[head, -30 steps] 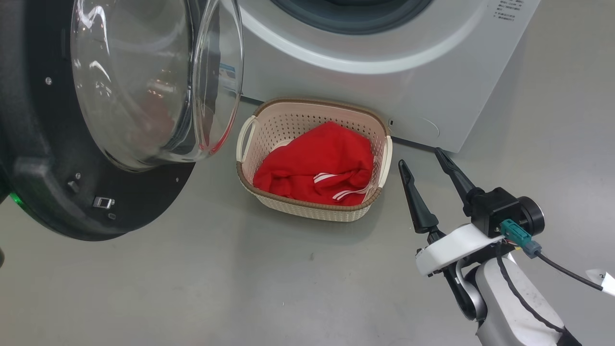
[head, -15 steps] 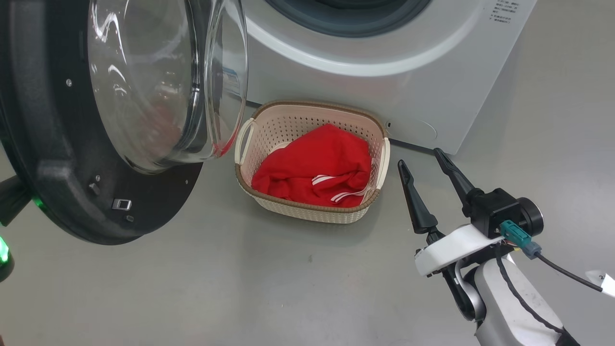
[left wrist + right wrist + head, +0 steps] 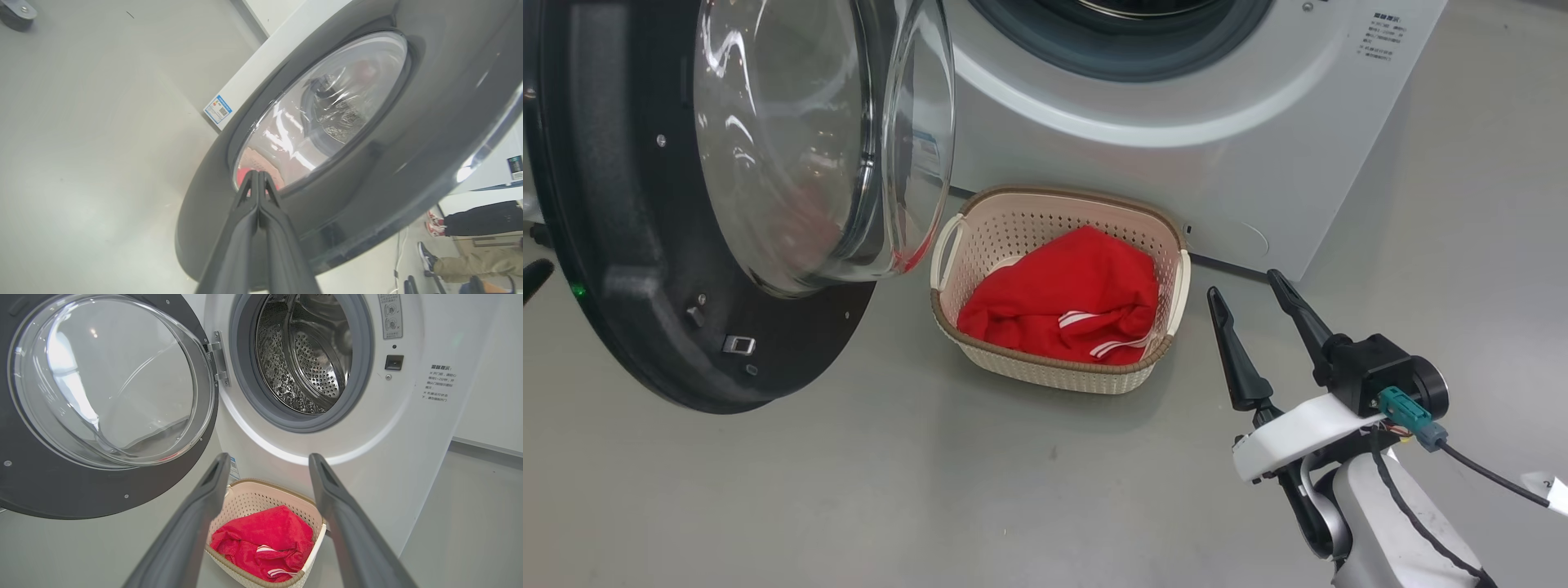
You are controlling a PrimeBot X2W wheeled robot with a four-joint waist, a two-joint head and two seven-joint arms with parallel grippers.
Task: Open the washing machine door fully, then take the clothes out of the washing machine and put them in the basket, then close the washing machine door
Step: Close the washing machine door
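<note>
**A:** Where does the big machine sit against the claws?

**B:** The washing machine spans the top of the head view, ahead of the right claw. That claw's two dark fingers are spread wide with nothing between them. It hangs above the floor, near the machine's lower front corner.

**A:** And the door?

**B:** The washing machine door stands swung out at the machine's left, hinged beside the opening. In the left wrist view the left claw is pinched closed and empty. Its tip lies over the door's outer face at the window's lower edge. Whether it touches, I can't tell.

**A:** The basket?

**B:** The basket rests on the floor just in front of the machine, between the door and the right claw. The clothes lie inside it.

**A:** How do they look?

**B:** The machine is white, with a grey rubber ring around a dimpled steel drum. The door has a wide black rim and a bulging clear glass bowl. The basket is cream and perforated, with a brown woven-look rim and pale side handles. The clothes are bright red and crumpled, with thin white stripes showing.

**A:** Any writing?

**B:** A small blue label with a square code sits low on the machine's front. Grey printed lines run right of the opening, too small to read.
</note>
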